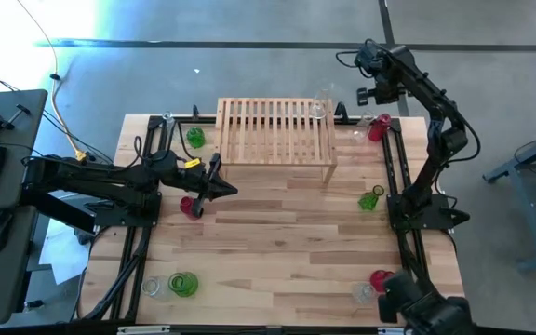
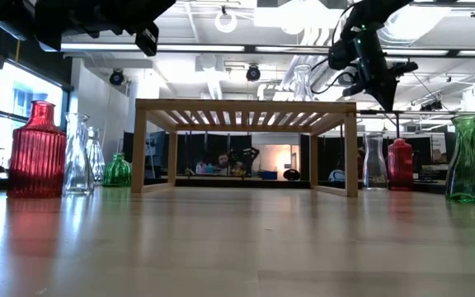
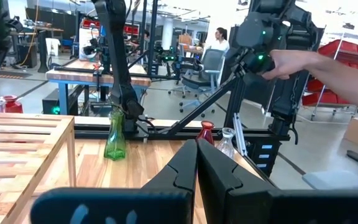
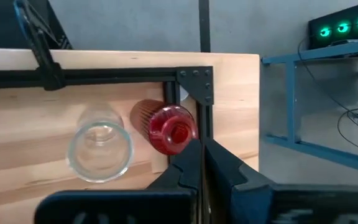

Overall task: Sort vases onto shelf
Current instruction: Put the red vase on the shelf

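Light-wood shelf (image 1: 275,130) sits upper centre in the high view, one clear vase (image 1: 321,102) at its right corner; the left gripper (image 1: 223,186) hovers mid-left, pinched shut, empty. In the right wrist view, the right gripper (image 4: 201,163), shut and empty, hangs over a red vase (image 4: 169,129) beside a clear vase (image 4: 99,151). Likely approach step; next, open and descend.

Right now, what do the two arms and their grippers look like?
Both arms are dark, jointed and tube-like. The left gripper has two black wedge-shaped fingers and a yellow tag near its wrist. The right gripper has the same black fingers; black cables loop around its wrist, where a green light glows.
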You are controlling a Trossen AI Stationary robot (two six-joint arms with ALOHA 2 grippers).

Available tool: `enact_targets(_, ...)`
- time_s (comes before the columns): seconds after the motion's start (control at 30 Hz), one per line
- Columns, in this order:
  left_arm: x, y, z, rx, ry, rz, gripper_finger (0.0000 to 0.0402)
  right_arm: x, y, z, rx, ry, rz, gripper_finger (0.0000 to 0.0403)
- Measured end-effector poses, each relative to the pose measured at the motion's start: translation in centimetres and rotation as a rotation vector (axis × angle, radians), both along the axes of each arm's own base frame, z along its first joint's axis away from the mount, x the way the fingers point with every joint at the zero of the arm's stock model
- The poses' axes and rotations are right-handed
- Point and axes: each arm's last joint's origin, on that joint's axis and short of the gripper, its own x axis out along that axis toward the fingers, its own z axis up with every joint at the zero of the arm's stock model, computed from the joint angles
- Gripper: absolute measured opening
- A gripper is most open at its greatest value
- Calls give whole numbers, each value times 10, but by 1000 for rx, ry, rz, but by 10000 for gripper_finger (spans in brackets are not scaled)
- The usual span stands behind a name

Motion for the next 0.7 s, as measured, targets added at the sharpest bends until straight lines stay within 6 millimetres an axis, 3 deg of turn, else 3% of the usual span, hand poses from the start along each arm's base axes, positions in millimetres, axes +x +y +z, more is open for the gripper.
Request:
enact_targets(0.13,0,0,0,6,-2,0,5,4,3,-3,8,11,12,0)
enact_targets(0.33,0,0,0,6,-2,0,5,9,10,-26,39,169,78,0)
enact_targets(0.7,0,0,0,8,-3,0,5,9,8,-55,72,123,71,0)
